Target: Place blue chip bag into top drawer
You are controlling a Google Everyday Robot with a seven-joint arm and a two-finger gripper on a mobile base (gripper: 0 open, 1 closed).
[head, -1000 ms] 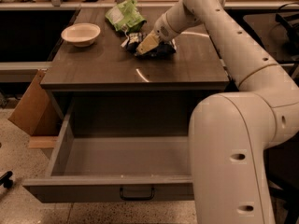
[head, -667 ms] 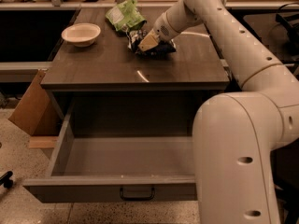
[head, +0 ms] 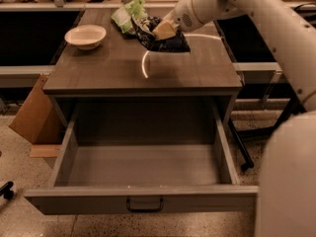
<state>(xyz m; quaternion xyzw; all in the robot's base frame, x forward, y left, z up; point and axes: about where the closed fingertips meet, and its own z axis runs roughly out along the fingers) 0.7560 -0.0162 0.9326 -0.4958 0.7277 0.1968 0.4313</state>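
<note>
Robot gripper [head: 165,30] holding a blue chip bag [head: 171,44] above a table [head: 98,73] with its top drawer [head: 89,204] pulled open.

Nearest, the grey drawer stands wide open, a small dark handle [head: 144,205] at the centre of its front. Beyond it, over the rear of the tabletop, tan fingers are clamped on the crumpled dark-blue foil bag; its lettering cannot be read. A white bowl [head: 85,36] sits to the left, and a green chip bag [head: 126,16] lies just behind.

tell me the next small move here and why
Probably carry the blue chip bag forward off the tabletop, toward the top drawer. The pincer grips the bag over the back of the tabletop, beside the green chip bag, while the drawer stands open lower down in front.
</note>
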